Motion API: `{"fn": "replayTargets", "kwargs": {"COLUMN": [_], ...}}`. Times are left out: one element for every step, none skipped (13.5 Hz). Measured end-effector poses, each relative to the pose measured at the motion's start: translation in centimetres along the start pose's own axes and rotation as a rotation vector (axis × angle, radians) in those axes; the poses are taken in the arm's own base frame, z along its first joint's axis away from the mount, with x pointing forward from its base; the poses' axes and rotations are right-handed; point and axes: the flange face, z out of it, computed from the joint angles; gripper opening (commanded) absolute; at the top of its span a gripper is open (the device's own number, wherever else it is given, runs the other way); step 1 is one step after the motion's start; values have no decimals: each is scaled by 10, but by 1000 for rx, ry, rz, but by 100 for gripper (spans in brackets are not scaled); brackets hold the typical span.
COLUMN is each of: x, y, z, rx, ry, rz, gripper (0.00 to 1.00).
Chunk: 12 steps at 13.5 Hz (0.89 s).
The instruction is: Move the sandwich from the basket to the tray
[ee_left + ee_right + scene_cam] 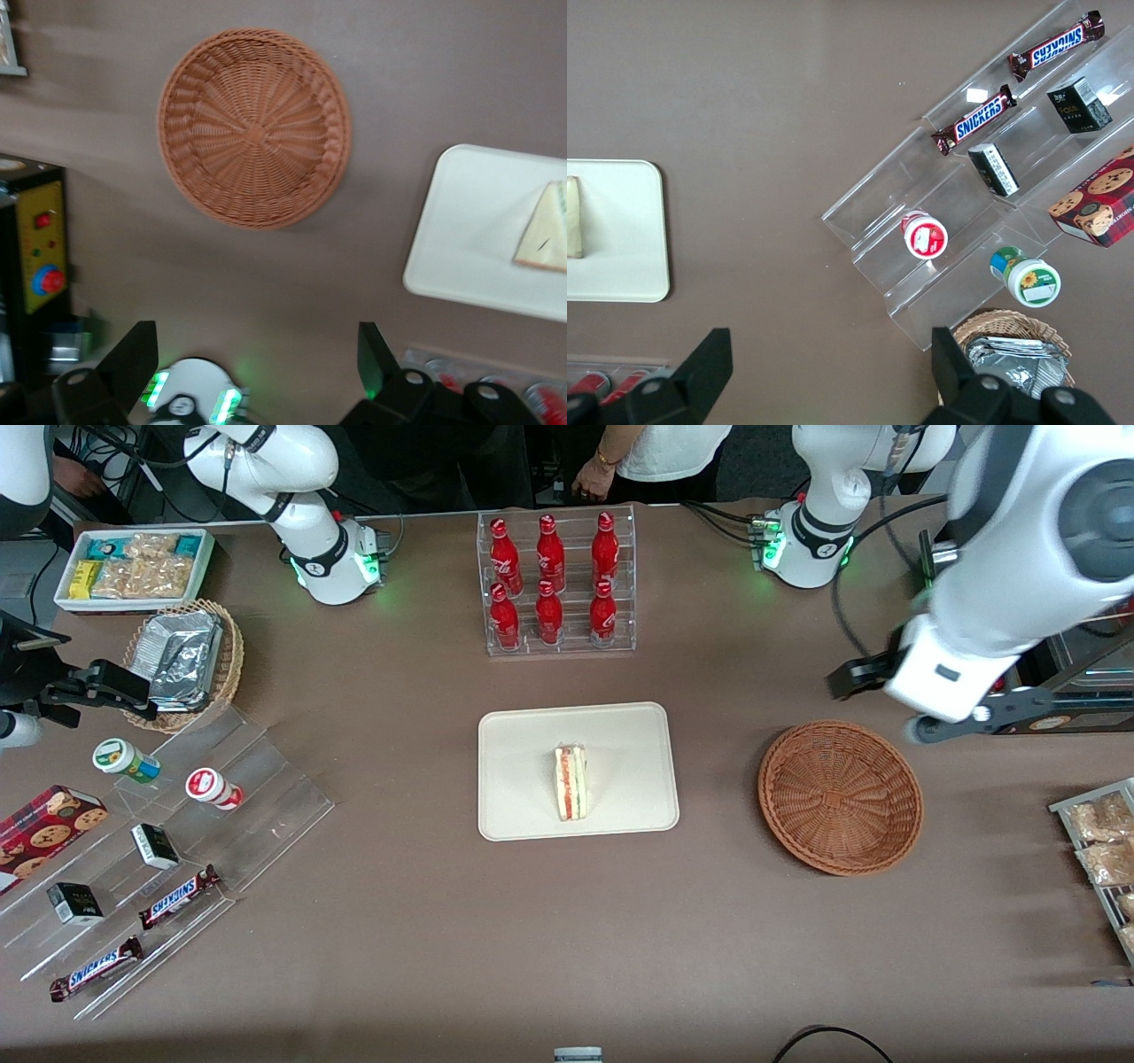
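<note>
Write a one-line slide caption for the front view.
Sandwich lies on the tray; wicker basket sits empty; open hand raised above the basket.

My arm is glossy white with dark grey joint caps. Its base glows green, trailing black cables. My gripper has two black wedge-shaped fingers, spread apart.

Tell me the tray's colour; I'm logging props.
Cream-white tray, clearest in front view; gripper open above table.
</note>
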Motion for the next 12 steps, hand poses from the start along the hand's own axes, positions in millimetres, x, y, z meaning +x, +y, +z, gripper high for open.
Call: {"fn": "replayTargets", "kwargs": {"x": [2,4,5,5,5,4,3,1,1,1,1,0], "y": [-19,-38,-57,-77,-93,-104,-110,-114,-118,-124,-127,-127], "z": [-3,-5,-7,-8,-9,-10,-12,-13,-14,-15,-15,-15], "rx": [-6,-13,-19,-24,-31,-36,-40,-49,-59,-62,-63,-63], "ry": [0,0,-1,-5,-6,-7,-8,-11,-12,-10,-9,-9], "rz": [34,67,101,130,149,160,171,181,181,178,180,187], "gripper": [99,99,99,99,99,99,99,99,99,99,99,99]}}
